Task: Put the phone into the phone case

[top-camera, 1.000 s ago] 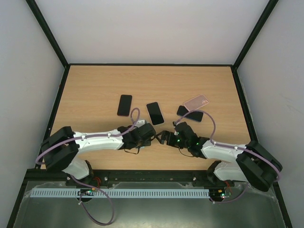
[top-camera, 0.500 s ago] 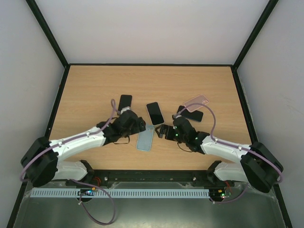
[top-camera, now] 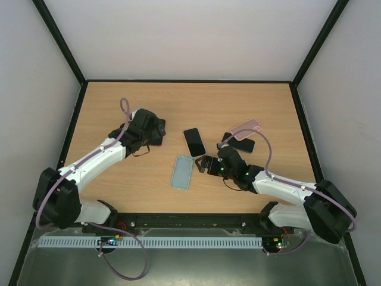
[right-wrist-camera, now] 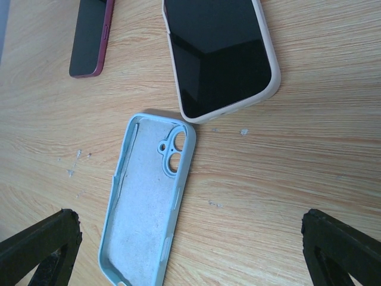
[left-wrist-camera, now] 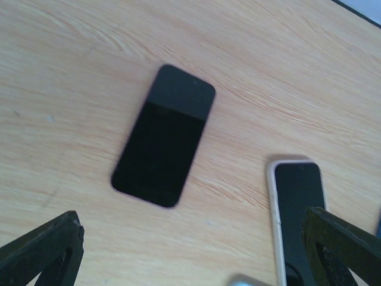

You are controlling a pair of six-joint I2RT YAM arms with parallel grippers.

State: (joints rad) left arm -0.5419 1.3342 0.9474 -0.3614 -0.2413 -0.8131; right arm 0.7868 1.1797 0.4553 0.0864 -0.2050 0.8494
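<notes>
The left fingers (left-wrist-camera: 41, 253) stand wide open and hold nothing, above a dark phone (left-wrist-camera: 164, 136) lying flat on the surface (top-camera: 119, 107). The right fingers (right-wrist-camera: 36, 250) are wide open and empty too, at 3 o'clock of the blue case (top-camera: 183, 172). This case lies empty, inside up, with the white-edged phone (top-camera: 194, 142) just beside it at 1 o'clock, screen up.

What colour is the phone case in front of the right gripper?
Phone case: light blue; clearest in right wrist view.

Blue case (right-wrist-camera: 149, 208) face-up; phone (right-wrist-camera: 217, 56) beside
</notes>
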